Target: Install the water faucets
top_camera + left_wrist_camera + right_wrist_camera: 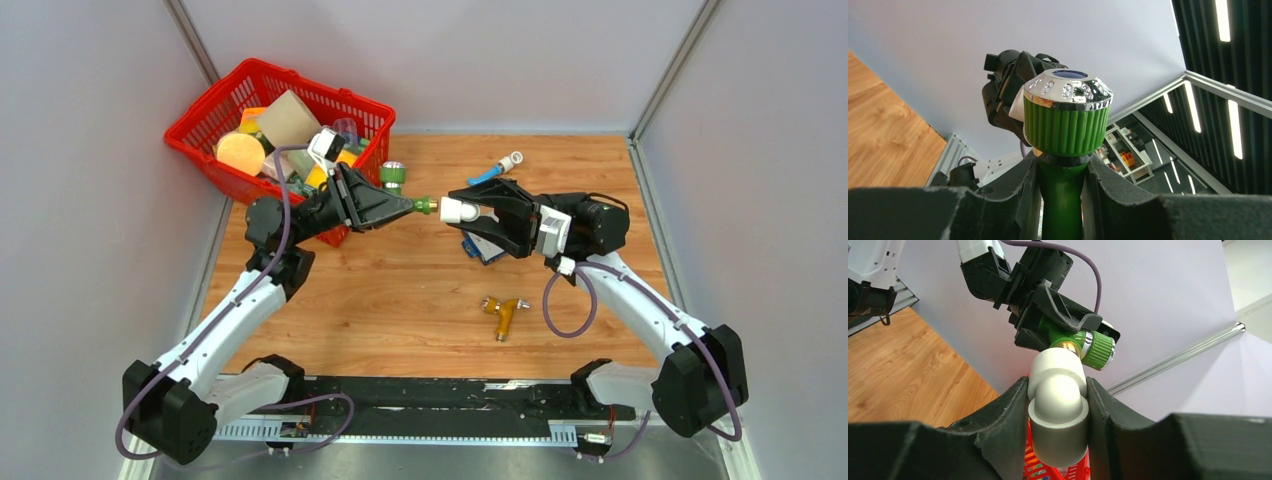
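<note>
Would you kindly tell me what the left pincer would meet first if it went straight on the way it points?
The green faucet in the left pincer leads, meeting the white elbow fitting in the right pincer; they look nearly touching, depth unclear.

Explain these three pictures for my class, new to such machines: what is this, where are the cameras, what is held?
Two robot arms stand at the near edge of a wooden table. The wide picture looks down from above and behind them. The other two come from a camera on each wrist, looking along its own fingers. The left gripper is shut on a green plastic faucet with a chrome-capped knob. The right gripper is shut on a white plastic elbow pipe fitting. The two parts are held end to end above the table. On the table lie an orange-yellow plastic faucet, a blue plastic pipe and a red plastic basket holding mixed items.
</note>
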Available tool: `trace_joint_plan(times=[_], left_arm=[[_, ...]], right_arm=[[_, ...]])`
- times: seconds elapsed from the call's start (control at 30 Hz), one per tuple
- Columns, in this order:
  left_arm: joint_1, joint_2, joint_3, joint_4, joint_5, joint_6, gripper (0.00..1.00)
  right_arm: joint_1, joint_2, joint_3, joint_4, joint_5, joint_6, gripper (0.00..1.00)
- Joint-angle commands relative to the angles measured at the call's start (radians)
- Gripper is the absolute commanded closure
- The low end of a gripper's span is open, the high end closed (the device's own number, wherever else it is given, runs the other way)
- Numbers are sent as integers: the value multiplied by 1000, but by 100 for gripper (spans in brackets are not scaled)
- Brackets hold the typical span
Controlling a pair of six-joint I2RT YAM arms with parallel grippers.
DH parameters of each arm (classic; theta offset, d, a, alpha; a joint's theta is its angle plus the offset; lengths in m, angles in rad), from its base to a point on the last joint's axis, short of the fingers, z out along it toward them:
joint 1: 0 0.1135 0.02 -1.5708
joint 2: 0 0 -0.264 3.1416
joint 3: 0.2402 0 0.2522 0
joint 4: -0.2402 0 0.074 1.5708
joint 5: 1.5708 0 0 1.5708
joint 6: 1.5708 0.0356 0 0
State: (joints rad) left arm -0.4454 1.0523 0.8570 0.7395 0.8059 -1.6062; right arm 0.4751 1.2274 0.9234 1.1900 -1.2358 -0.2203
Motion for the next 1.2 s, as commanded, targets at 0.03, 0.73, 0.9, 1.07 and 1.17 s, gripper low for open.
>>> trace_joint_plan(times=[0.03,0.73,0.9,1.07,1.17], left_arm=[[-6,-31,23,-26,-10,51,100],[-56,-89,109,-259,-36,193,100],[-67,-81,102,-233,-42,175,100],[-70,-81,57,-149,-80,134,100],[-72,-86,24,-118,-117,129,100]], right_arm=[[16,6,58,62,-47,48,100],[28,11,158,-271,-106,-143,100],[36,20,164,-277,-116,-145,100],[39,30,157,-273,-99,-151,100],[42,37,154,-262,-71,-137,100]])
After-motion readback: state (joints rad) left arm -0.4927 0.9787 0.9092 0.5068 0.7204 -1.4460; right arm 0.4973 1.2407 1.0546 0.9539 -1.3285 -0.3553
